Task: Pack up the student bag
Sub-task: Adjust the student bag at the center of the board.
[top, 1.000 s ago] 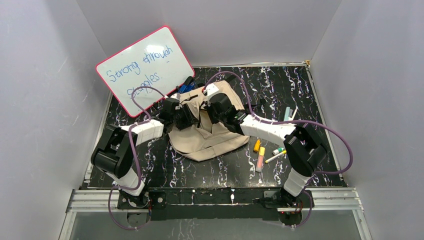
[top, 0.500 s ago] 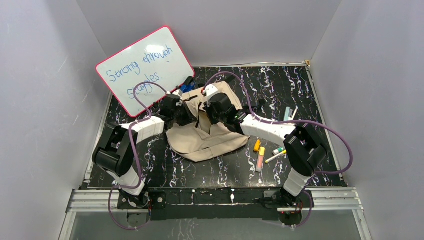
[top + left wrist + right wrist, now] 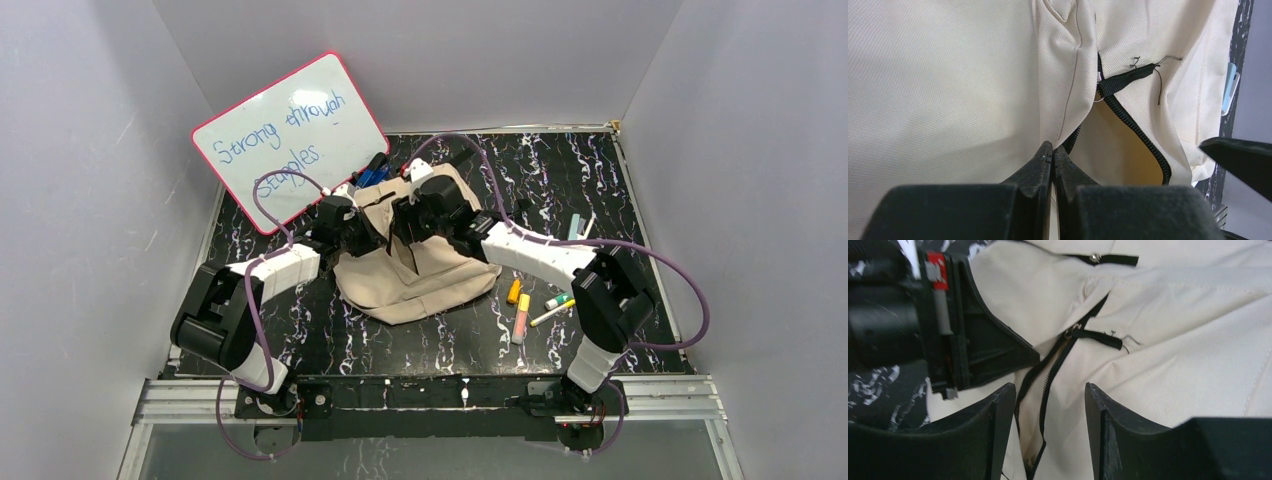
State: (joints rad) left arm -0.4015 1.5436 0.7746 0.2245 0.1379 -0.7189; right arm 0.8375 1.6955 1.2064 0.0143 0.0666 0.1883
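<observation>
1. The student bag [image 3: 415, 280] lay flat on the black marbled table [image 3: 560, 180], about mid-table, in front of the tilted whiteboard [image 3: 290, 140]. Both grippers sat over its far half, at the part-open zipper [image 3: 1048, 375].
2. Left gripper [image 3: 1053, 150]: fingers pressed together, tips meeting right at the edge of the beige flap beside the zipper opening. Left wrist view could not confirm whether cloth was caught between the tips. The tan inner face of the bag showed through the gap to the right of them.
3. Right gripper [image 3: 1048, 390]: fingers spread and holding nothing. They hung just above the bag with the zipper track running down between them. The black pull tab [image 3: 1096, 338] lay just beyond the fingertips, apart from them.
4. The two grippers were close together, facing each other across the opening. The left gripper's body filled the left of the right wrist view.
5. Arm poses, top view: the left arm reached forward and rightward from its base, elbow out to the left, with its wrist at the bag's left edge. The right arm reached forward and leftward, elbow out to the right, with its forearm crossing the bag's right side.
6. Several highlighters [image 3: 521, 318] lay on the table right of the bag, near the right arm's elbow.
</observation>
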